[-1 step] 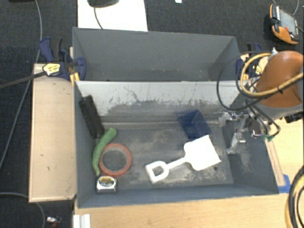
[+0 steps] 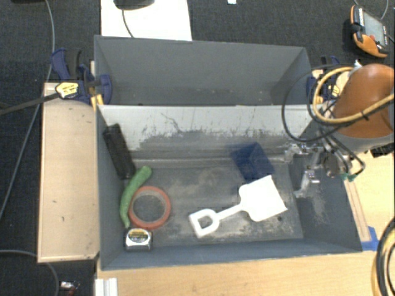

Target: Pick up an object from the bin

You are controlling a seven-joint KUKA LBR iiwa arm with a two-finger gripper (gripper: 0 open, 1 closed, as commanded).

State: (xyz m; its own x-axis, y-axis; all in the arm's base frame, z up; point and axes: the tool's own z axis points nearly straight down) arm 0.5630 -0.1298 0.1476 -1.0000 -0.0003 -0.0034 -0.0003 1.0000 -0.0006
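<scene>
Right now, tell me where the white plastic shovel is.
In the camera view the white plastic shovel lies on the bin floor, right of centre toward the front, blade below the dark blue box, handle pointing left toward the orange-red ring.

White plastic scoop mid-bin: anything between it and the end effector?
Nothing visible. The end effector is just right of the white plastic scoop, with bare floor between them. The dark blue block lies behind the scoop's blade, off that line.

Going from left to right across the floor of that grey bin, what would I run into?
Black bar → red ring → white toy shovel → robot's gripper. Green curved piece, tape measure and blue block overlap these sideways, so they are left out.
</scene>
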